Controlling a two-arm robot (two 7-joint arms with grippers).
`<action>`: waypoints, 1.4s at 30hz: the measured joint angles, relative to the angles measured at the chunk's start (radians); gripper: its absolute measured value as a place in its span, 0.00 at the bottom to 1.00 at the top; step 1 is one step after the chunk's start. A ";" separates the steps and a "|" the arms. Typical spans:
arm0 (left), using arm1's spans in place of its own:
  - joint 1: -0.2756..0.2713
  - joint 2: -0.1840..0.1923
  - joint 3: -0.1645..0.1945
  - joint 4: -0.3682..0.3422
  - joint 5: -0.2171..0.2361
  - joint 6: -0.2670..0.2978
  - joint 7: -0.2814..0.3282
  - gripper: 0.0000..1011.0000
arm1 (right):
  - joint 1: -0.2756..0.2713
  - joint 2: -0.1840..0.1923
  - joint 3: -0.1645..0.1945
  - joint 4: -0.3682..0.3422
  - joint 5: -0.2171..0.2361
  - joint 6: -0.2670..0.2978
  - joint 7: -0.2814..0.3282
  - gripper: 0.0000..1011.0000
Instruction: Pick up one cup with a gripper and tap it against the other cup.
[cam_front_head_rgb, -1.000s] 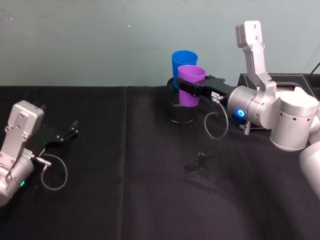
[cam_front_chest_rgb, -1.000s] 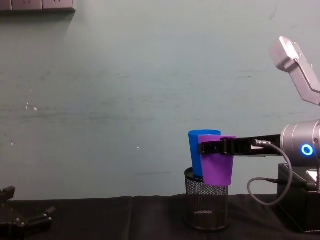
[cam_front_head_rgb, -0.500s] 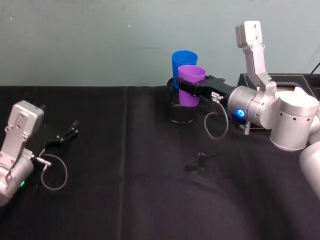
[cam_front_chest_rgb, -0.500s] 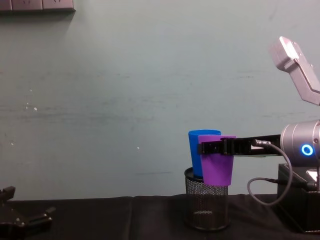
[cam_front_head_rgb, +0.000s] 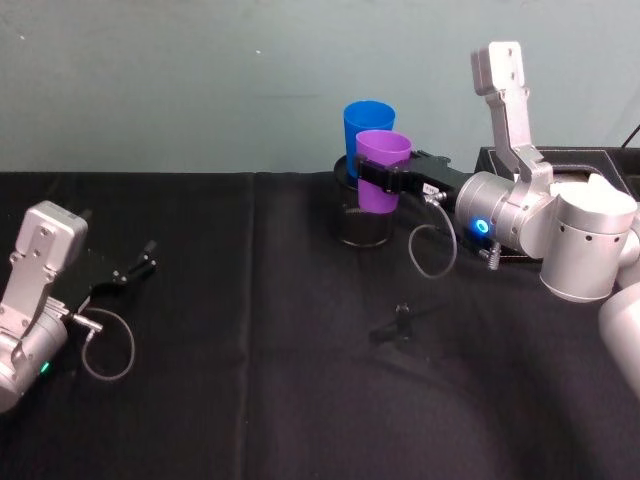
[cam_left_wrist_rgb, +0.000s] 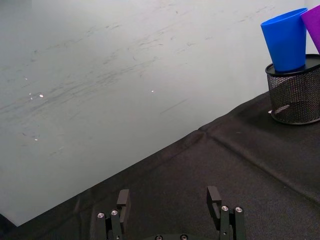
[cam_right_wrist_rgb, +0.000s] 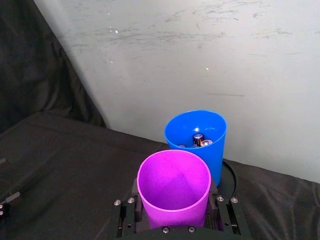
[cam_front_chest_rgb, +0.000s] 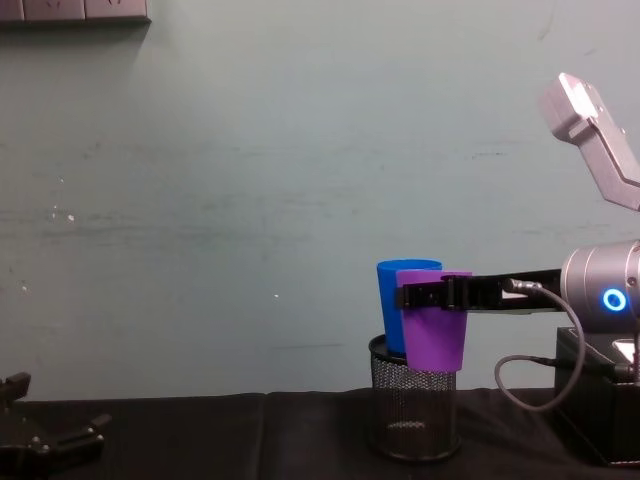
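Two fingers of the left gripper (cam_front_head_rgb: 135, 262) stand apart, at left above the table (cam_front_head_rgb: 300, 400). Farther right, the right gripper (cam_front_head_rgb: 372, 178) clamps the purple cup (cam_front_head_rgb: 382, 150) aloft, upright, rim up, just before the blue cup (cam_front_head_rgb: 365, 120), upright in the holder (cam_front_head_rgb: 360, 228).

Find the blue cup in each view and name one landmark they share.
Head view: blue cup upper centre, behind the purple cup.
Chest view: blue cup right of centre, left of the purple cup.
Left wrist view: blue cup standing in the black mesh holder.
Right wrist view: blue cup just beyond the purple cup.
Shared landmark: the black mesh holder.
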 joint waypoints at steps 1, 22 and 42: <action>0.000 0.000 0.000 0.000 0.000 0.000 0.000 0.99 | 0.000 0.000 0.000 0.000 0.000 0.000 0.000 0.72; 0.000 0.000 0.000 0.000 0.000 0.000 0.000 0.99 | 0.000 0.000 0.000 0.000 0.000 0.000 0.000 0.72; 0.000 0.000 0.000 0.000 0.000 0.000 0.000 0.99 | 0.000 0.000 0.000 0.000 0.000 0.000 0.000 0.72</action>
